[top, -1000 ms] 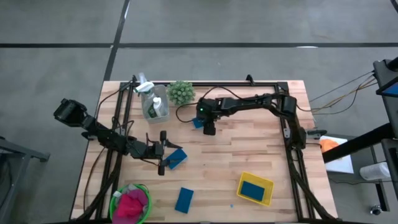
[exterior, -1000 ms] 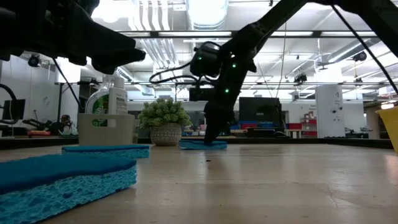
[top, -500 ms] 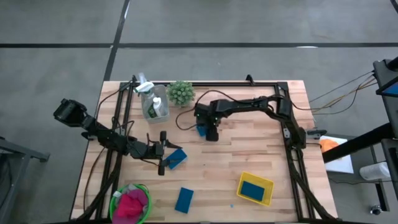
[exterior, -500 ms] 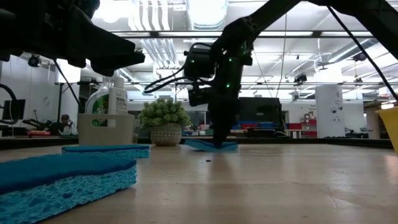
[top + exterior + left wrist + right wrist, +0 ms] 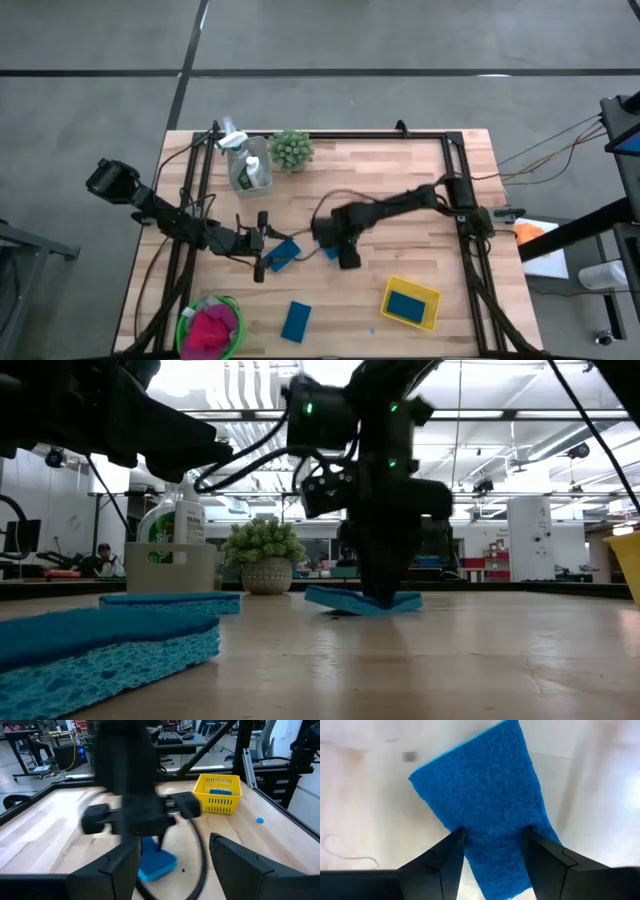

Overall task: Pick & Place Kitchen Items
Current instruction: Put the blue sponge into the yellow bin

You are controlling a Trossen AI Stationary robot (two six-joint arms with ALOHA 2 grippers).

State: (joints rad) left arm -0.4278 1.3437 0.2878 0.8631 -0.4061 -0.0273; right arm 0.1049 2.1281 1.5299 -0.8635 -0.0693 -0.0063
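Observation:
My right gripper (image 5: pixel 340 252) (image 5: pixel 492 852) is shut on a flat blue sponge (image 5: pixel 482 815) at the table's middle; the sponge also shows in the low view (image 5: pixel 360 601), tilted a little, low over the wood. My left gripper (image 5: pixel 262 245) (image 5: pixel 172 865) is open and empty at the left, with a second blue sponge (image 5: pixel 283 255) lying flat just ahead of its fingers. A third sponge (image 5: pixel 296 320) lies flat near the front edge. Another sponge lies in the yellow basket (image 5: pixel 432 312). My right gripper pinches the blue sponge by its two long edges (image 5: pixel 462 832) between its two fingers, toward one end. The fingers point down and lie across the sponge. The sponge's longer part (image 5: pixel 335 598) sticks out past the fingers; I cannot tell whether it touches the table.
A clear caddy with white-capped bottles (image 5: pixel 246 165) and a spiky green plant (image 5: pixel 291 148) stand at the far left. A green bowl with pink and red cloths (image 5: pixel 210 325) sits at the front left corner. Black frame rails (image 5: pixel 470 250) run along both sides.
My right gripper has gone from beside the plant toward the table's near edge, to the table's middle, keeping hold of the blue sponge, which has travelled with it low over the wood. My left arm has kept still.

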